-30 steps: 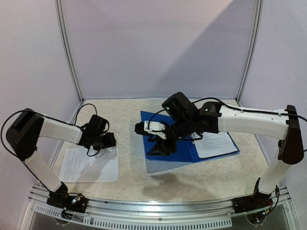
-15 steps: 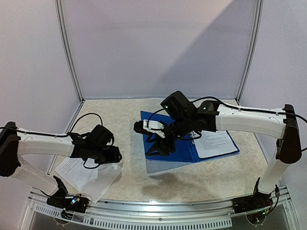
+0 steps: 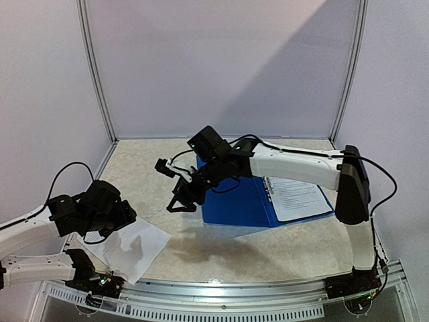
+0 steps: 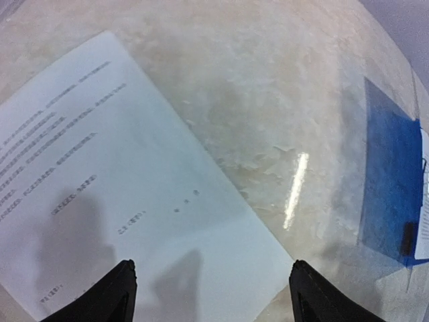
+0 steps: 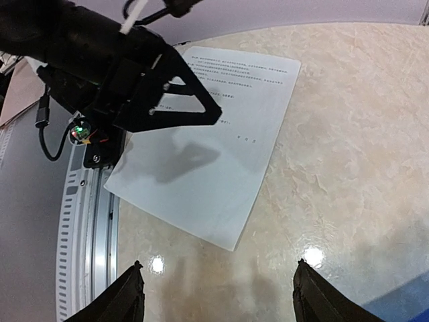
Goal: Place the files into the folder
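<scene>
One white printed sheet of the files (image 3: 131, 247) lies skewed at the table's near left edge; it also shows in the left wrist view (image 4: 100, 194) and the right wrist view (image 5: 214, 141). The blue folder (image 3: 234, 204) lies open and flat in the middle, with another printed sheet (image 3: 300, 198) on its right half by the metal clip. My left gripper (image 3: 120, 216) hovers open and empty just above the loose sheet (image 4: 211, 298). My right gripper (image 3: 177, 202) is open and empty, left of the folder, over bare table near the sheet's corner (image 5: 218, 298).
A metal rail (image 5: 87, 221) runs along the table's near edge, right beside the loose sheet. The left arm's black wrist (image 5: 120, 60) sits close to my right gripper. White walls enclose the table at the back and sides.
The left gripper pulled back towards the near left, and the loose sheet slid and turned towards the front edge. The right gripper moved left off the folder, which now lies flat open.
</scene>
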Controlling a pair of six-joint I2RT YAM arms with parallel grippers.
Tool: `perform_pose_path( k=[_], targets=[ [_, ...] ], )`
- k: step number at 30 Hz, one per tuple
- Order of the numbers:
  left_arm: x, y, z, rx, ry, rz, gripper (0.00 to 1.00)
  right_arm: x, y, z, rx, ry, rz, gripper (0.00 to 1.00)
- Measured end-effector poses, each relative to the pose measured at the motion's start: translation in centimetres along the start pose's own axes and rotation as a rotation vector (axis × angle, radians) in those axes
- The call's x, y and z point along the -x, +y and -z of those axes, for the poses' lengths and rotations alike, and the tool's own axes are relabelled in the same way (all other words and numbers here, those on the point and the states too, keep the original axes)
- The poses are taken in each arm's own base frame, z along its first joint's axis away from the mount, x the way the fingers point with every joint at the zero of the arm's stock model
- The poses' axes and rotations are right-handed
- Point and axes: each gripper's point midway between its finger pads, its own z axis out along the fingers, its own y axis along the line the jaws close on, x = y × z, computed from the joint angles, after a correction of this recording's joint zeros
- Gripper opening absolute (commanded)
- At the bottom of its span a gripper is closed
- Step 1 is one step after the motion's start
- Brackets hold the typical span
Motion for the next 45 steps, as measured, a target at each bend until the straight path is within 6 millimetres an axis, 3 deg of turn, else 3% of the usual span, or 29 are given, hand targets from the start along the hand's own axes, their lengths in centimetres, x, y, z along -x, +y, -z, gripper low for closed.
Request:
perform_pose_path(
  k=[2,5,9,14,21,28,41,45],
  targets=[
    [-0.5,2.1,-0.1,0.024,-0.006,0.064,0.80,-0.4,-0.4,-2.3,0.021,0.008,-0.055,0.78],
    [-1.0,3.7,-0.1,0.016,-0.018,0.144,0.79,-2.0,-0.8,-5.3,0.036,0.044,-0.142,0.80],
    [-2.2,5.0,-0.7,0.011,-0.001,0.204,0.79,-5.2,-0.2,-8.8,0.053,0.117,-0.250,0.81],
    [-3.1,5.8,-1.5,0.073,0.032,0.197,0.79,-7.6,0.2,-11.2,0.049,0.169,-0.377,0.79],
    [-5.0,7.1,-3.0,0.121,0.083,0.190,0.78,-8.4,-0.3,-12.1,0.020,0.176,-0.492,0.77],
    [-4.8,6.2,-3.4,0.054,0.063,0.225,0.77,-8.1,-0.3,-12.6,0.032,0.155,-0.561,0.74],
    [-4.7,5.8,-3.6,0.040,0.061,0.223,0.77,-7.2,2.2,-14.1,0.220,0.115,-0.602,0.69],
    [-4.7,5.8,-3.6,0.040,0.061,0.220,0.77,-6.9,2.1,-14.5,0.254,0.092,-0.607,0.53]
  ],
)
